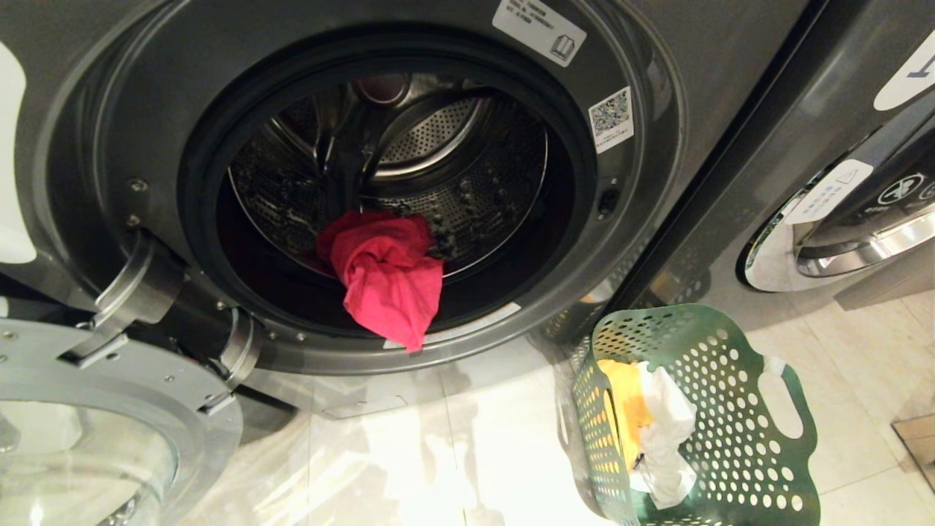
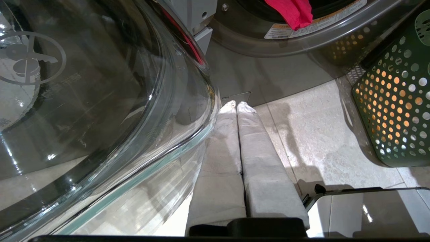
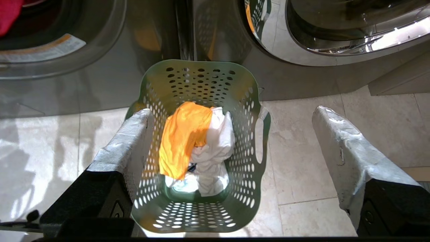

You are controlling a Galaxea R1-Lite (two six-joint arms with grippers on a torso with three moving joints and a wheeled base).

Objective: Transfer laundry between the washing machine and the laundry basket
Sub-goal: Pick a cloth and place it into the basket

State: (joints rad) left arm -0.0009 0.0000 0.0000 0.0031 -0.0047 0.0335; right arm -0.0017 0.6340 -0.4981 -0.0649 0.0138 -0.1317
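The washing machine [image 1: 146, 109] stands with its door swung open. A red-pink garment [image 1: 387, 277] lies in the drum mouth and hangs over the front seal; its tip also shows as the red-pink garment [image 2: 292, 11] in the left wrist view. The green laundry basket [image 1: 738, 409] sits on the floor to the machine's right, holding an orange garment [image 3: 183, 137] and a white garment [image 3: 215, 148]. My right gripper [image 3: 231, 111] hovers above the basket [image 3: 201, 65], open wide and empty. My left gripper [image 2: 237, 103] is shut on nothing, low beside the glass door [image 2: 100, 101]. Neither gripper appears in the head view.
The open door [image 1: 109, 409] juts out at the lower left on its hinge. A second grey machine [image 1: 840, 219] with a closed door stands to the right, behind the basket. Pale floor tiles [image 1: 438, 453] lie between door and basket.
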